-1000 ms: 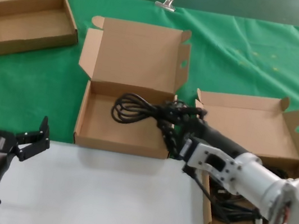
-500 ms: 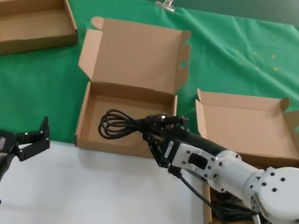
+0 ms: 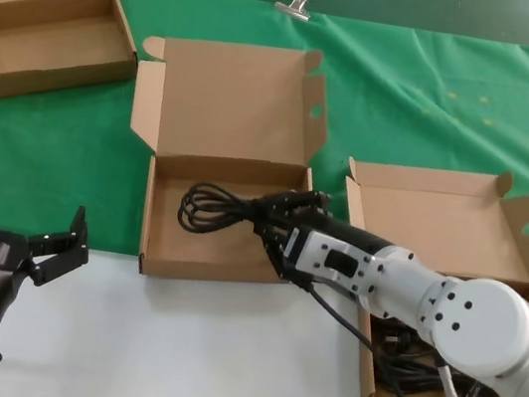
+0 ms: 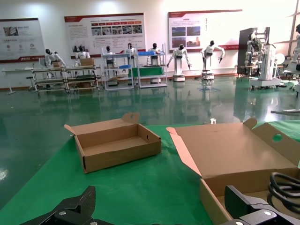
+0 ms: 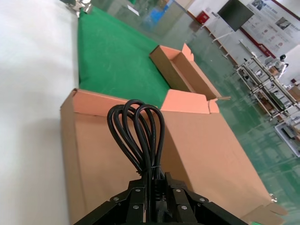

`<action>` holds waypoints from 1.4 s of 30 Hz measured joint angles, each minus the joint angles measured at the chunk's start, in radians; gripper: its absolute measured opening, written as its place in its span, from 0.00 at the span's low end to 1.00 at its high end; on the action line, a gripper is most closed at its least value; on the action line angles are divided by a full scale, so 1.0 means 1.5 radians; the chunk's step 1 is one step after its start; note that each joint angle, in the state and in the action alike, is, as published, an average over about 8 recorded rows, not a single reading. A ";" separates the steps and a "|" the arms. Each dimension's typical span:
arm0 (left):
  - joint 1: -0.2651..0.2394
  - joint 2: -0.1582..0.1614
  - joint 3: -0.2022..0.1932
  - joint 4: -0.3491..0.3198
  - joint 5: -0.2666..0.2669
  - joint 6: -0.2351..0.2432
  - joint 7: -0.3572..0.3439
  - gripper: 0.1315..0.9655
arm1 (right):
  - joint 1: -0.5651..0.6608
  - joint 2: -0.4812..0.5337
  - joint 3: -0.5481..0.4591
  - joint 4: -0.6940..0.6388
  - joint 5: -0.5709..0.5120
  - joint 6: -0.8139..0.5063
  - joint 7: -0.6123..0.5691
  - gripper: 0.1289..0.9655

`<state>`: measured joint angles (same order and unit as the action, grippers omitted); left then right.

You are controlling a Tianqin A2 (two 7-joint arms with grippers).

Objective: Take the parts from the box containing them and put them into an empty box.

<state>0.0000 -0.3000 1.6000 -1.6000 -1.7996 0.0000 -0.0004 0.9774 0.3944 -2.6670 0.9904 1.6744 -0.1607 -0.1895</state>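
Right gripper (image 3: pixel 276 219), fingers clamped on a coiled cable (image 3: pixel 215 205), holds it low inside the empty box (image 3: pixel 160 253), apparently for release; left gripper (image 3: pixel 11 244) idles, fingers apart.

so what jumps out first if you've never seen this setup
The right gripper reaches into the middle cardboard box, shut on a coiled black power cable over its floor. More black cables sit in the box on the right, and the left gripper waits open at the near left.
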 joint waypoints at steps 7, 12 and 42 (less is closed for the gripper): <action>0.000 0.000 0.000 0.000 0.000 0.000 0.000 1.00 | -0.023 -0.025 0.084 -0.006 -0.075 -0.036 0.021 0.10; 0.000 0.000 0.000 0.000 0.000 0.000 0.000 1.00 | -0.043 -0.039 0.139 -0.004 -0.109 -0.060 0.022 0.12; 0.000 0.000 0.000 0.000 0.000 0.000 0.000 1.00 | -0.285 0.021 0.481 0.271 -0.384 -0.171 0.221 0.57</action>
<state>0.0000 -0.3000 1.6000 -1.6000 -1.7997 0.0000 -0.0003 0.5500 0.4265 -1.9454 1.3976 1.0987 -0.4170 0.1414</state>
